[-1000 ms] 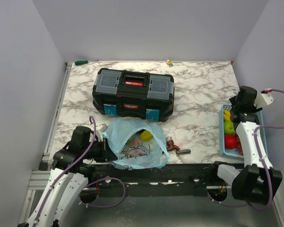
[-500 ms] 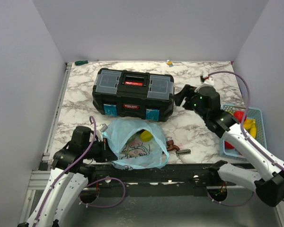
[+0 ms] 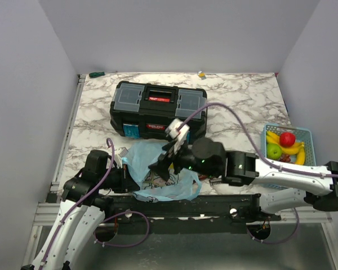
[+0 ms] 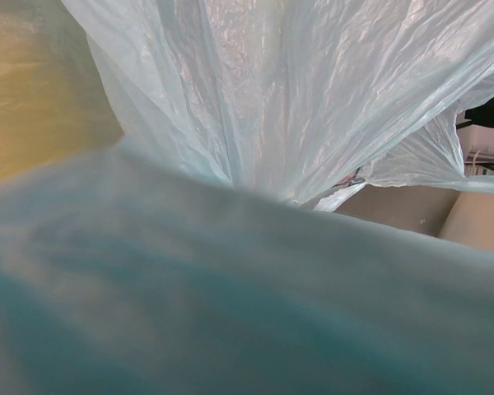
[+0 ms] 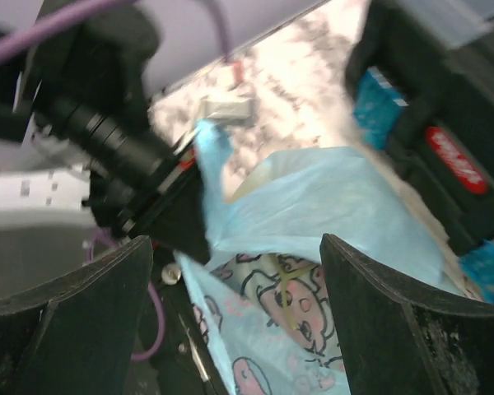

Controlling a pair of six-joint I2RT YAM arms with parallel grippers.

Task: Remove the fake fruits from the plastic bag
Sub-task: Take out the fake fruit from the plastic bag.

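The light-blue plastic bag [image 3: 158, 188] with its pink cartoon print lies at the table's near edge, mouth up. My left gripper [image 3: 125, 175] is shut on the bag's left rim; in the left wrist view crinkled film [image 4: 296, 99] fills the frame and hides the fingers. My right gripper [image 3: 162, 166] hovers over the bag's mouth, open. Its dark fingers [image 5: 82, 321] stand wide apart with the printed bag [image 5: 329, 214] below them and nothing between them. A yellow fruit inside the bag is partly hidden. A red apple [image 3: 287, 138], a green apple [image 3: 274, 151] and bananas [image 3: 296, 149] lie in the basket.
A black toolbox [image 3: 159, 111] stands just behind the bag. The light-blue mesh basket [image 3: 307, 133] sits at the right edge. A small metal spring [image 3: 217, 180] lies right of the bag. A green object [image 3: 96, 73] and a small yellow one [image 3: 201, 73] rest at the back edge.
My right arm swung from the basket at the right, across the table, to above the bag's mouth, its jaws widening. The left arm and the bag stayed put.
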